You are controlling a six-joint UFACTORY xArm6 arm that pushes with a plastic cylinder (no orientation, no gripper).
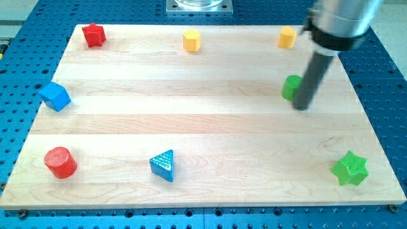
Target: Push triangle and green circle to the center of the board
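My tip (303,105) at the green circle (291,87) — right side of the frame.
No jaws on this rod; it touches the circle's right edge — blue triangle (163,165) sits lower left of centre.

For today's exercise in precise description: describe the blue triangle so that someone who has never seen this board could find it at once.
Start at the wooden board and go to its bottom edge, left of the middle. There, to the right of the red cylinder, stands the blue triangle. It is the only three-cornered block, and the blue cube sits far higher, at the left edge.
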